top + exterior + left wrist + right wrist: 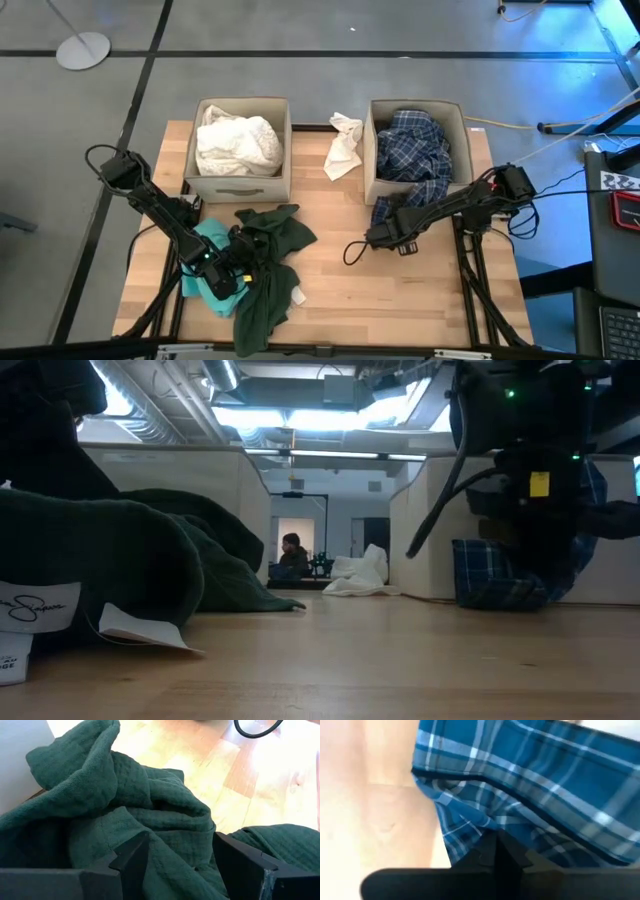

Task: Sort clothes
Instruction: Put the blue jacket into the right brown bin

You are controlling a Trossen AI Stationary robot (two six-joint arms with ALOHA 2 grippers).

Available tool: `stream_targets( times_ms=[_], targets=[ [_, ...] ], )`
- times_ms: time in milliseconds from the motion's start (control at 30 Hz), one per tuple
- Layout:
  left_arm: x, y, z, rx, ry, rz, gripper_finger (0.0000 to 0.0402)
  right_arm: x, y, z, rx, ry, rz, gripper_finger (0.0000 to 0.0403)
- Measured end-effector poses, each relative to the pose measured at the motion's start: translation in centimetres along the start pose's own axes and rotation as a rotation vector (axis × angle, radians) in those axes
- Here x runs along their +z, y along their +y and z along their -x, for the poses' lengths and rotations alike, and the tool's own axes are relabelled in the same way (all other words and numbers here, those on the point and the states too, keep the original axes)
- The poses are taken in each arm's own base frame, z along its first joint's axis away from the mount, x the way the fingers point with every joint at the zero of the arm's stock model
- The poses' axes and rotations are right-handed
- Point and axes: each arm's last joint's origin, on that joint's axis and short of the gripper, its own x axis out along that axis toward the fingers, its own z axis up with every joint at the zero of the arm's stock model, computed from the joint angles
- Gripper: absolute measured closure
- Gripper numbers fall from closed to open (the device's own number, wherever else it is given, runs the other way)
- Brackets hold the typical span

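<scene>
A dark green garment (272,238) lies crumpled on the table's near left, over a teal one (205,242). My left gripper (232,265) is open, down in the green cloth (125,795). A blue plaid shirt (415,150) fills the right beige box and hangs over its near wall onto the table (490,575). My right gripper (376,238) is low at that hanging end and shut on it. White clothes (238,145) lie in the left box. Another white garment (343,150) lies on the table between the boxes. My left gripper (185,865) has its open fingers (132,860) on either side of a raised fold (175,845) of the dark green garment, slanting down from above. The cloth lies against the fingers' inner sides and rests on the table. My right gripper (492,845) has its fingers closed together at the lower hanging part (470,832) of the plaid shirt, coming in low from the table's near right. The fingers hide the exact place of contact. The shirt's upper part stays in the box.
The left beige box (235,187) and the right beige box (370,185) stand at the table's far side. A black cable loop (352,252) sticks out above the bare wood from my right gripper. A white label (140,630) lies beside the green cloth.
</scene>
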Motion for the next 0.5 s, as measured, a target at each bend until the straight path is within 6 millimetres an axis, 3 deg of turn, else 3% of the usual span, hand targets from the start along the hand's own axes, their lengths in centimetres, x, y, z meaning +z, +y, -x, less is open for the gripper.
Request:
stream_targets(
  times_ms=[200, 500],
  targets=[
    [0.0, 0.0, 0.0, -0.002, -0.001, 0.003, 0.0192, 0.4, -0.1, 0.8, 0.053, -0.015, 0.008, 0.0398],
    [0.0, 0.0, 0.0, -0.003, 0.000, 0.002, 0.0192, 2.5, -1.7, 5.9, 0.063, -0.212, -0.014, 0.0401]
  ],
)
